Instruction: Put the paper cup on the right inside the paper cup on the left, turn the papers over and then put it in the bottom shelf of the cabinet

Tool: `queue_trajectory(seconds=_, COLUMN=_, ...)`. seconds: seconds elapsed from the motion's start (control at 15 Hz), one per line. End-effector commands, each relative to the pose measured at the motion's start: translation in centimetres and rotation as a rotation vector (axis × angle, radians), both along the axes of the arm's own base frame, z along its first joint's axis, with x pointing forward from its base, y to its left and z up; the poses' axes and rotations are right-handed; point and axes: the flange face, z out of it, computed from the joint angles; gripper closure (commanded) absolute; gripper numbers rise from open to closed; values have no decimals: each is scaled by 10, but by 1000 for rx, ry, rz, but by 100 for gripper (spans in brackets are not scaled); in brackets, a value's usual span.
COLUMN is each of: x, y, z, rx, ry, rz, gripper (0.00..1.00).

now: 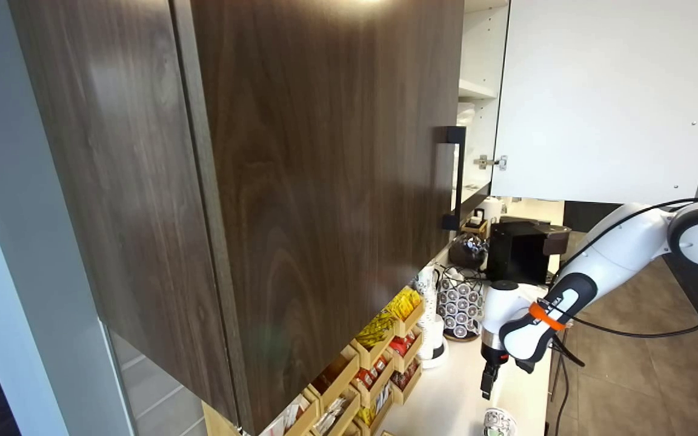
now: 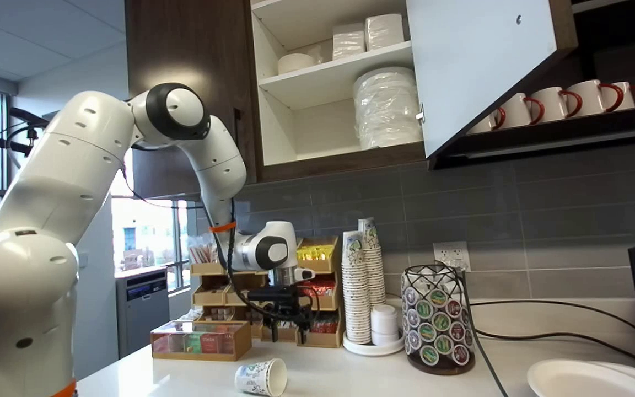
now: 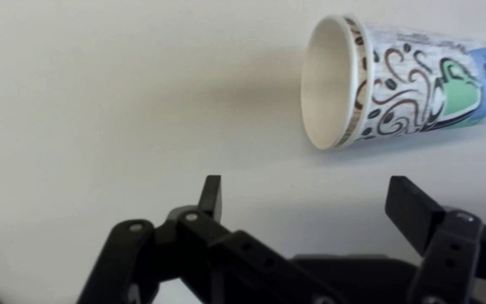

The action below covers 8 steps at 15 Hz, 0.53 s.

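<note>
Two nested paper cups lie on their side on the white counter, with two rims close together in the wrist view (image 3: 411,88) and the open mouth facing left there. The nested paper cups also show in both exterior views (image 1: 497,422) (image 2: 254,378). My gripper (image 3: 306,190) is open and empty above the counter, apart from the cups; it also shows in both exterior views (image 1: 488,387) (image 2: 288,334). The dark brown cabinet (image 1: 337,181) hangs above the counter. Its open section (image 2: 320,150) shows a bottom shelf with wrapped white plates on its right side.
The white inner side of an open cabinet door (image 2: 477,60) juts out. Along the wall stand wooden condiment bins (image 2: 317,264), tall cup stacks (image 2: 356,298) and a coffee pod rack (image 2: 439,325). A tea box (image 2: 202,340) and white plates (image 2: 582,380) sit on the counter.
</note>
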Motion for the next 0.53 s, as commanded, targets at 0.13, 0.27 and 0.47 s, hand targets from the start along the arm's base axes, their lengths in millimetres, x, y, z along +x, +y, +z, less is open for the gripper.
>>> queue_trajectory(seconds=0.13, x=-33, y=28, z=19, rx=-44, ry=115, rz=292, gripper=0)
queue_trajectory(seconds=0.27, x=-20, y=28, z=17, rx=-20, ry=86, rz=219, gripper=0)
queue_trajectory(seconds=0.47, x=-18, y=27, z=18, rx=-20, ry=83, rz=214, gripper=0)
